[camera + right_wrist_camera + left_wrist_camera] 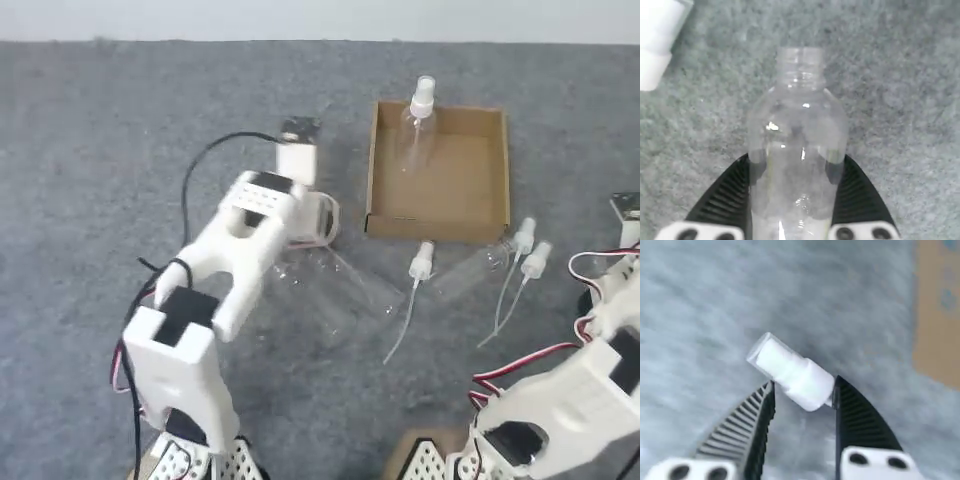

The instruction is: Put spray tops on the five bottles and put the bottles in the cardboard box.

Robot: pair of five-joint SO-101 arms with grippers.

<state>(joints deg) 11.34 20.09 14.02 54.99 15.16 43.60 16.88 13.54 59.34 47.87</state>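
In the left wrist view my left gripper (802,387) is part open around the lower end of a white spray top (790,371), above the grey carpet. In the right wrist view my right gripper (796,167) is shut on a clear bottle (797,130) whose neck is open and bare. Another white spray top (655,45) lies beside that neck. In the high view the cardboard box (490,195) holds one capped bottle (415,130) that leans over its far wall. The left arm (240,250) stands just left of the box.
In front of the box lie an uncapped bottle (475,265) and three loose spray tops (422,262) (537,260) with long tubes. Clear uncapped bottles (335,285) lie beside the left arm. The right arm (575,400) is at the lower right, with red and white cables.
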